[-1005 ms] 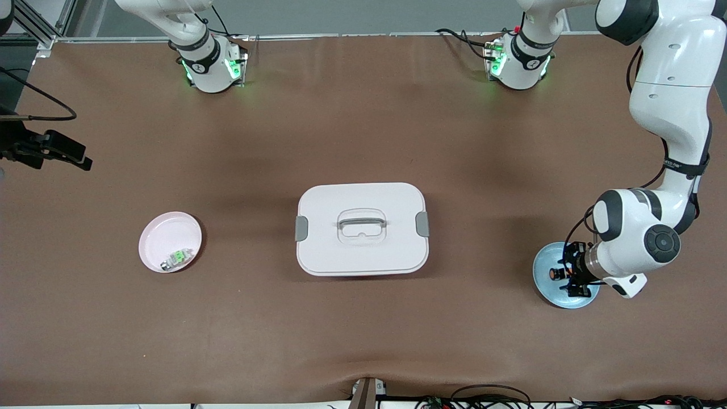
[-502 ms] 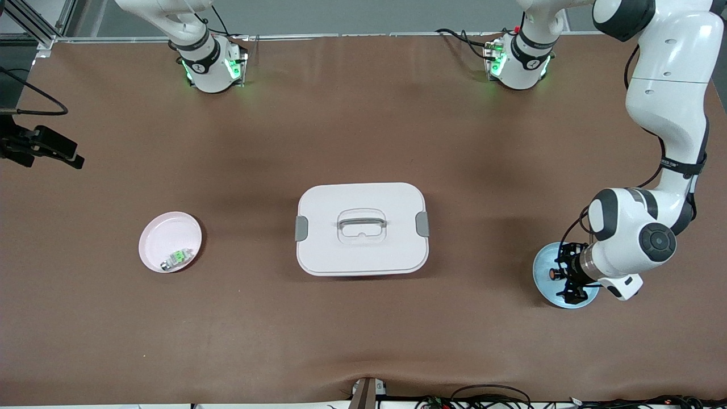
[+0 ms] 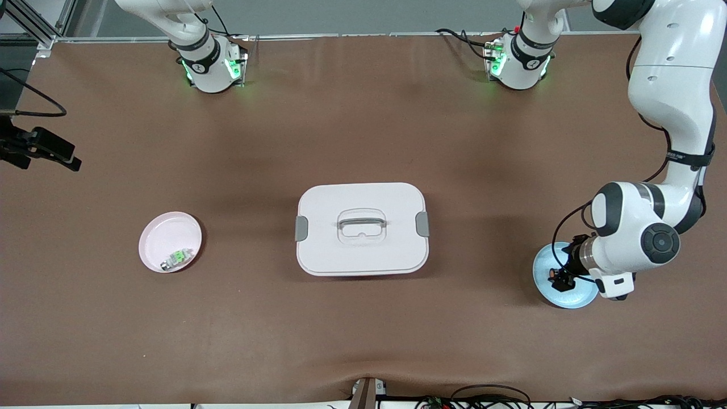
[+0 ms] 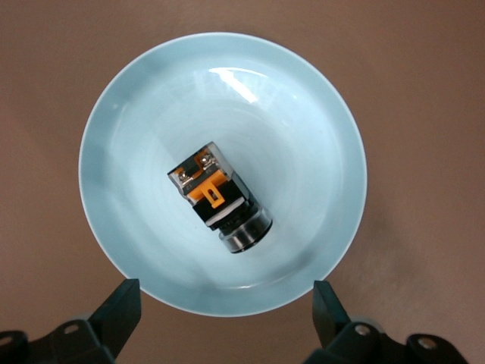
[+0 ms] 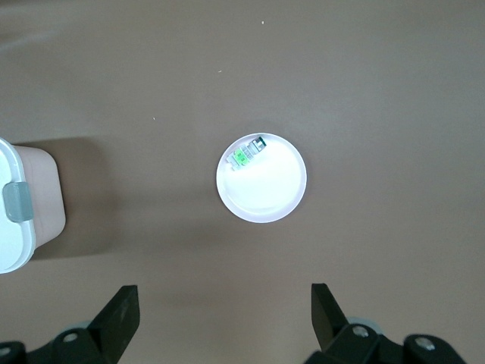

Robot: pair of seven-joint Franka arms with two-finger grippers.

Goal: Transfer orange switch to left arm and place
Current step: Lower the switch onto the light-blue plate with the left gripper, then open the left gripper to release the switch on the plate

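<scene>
The orange switch [image 3: 551,274], a tiny black part with an orange end, lies in a light blue plate [image 3: 580,297] at the left arm's end of the table. In the left wrist view the switch [image 4: 220,199] lies near the middle of the plate [image 4: 114,152]. My left gripper [image 3: 562,279] hangs low over this plate, open and empty [image 4: 225,303], and its fingers are over the inside of the plate. My right gripper [image 3: 54,152] is high over the right arm's end of the table, open and empty [image 5: 225,303]. The white box [image 3: 362,228] stands mid-table between the two plates.
A pink plate [image 3: 153,227] with a small green-and-silver part [image 3: 175,258] sits at the right arm's end; it also shows in the right wrist view [image 5: 273,197], with a corner of the box [image 5: 19,220]. Cables lie along the table's near edge [image 3: 488,397].
The left wrist has turned and shifted slightly over the blue plate, and its gripper now is a little higher. The right gripper drifted a little toward the view's edge.
</scene>
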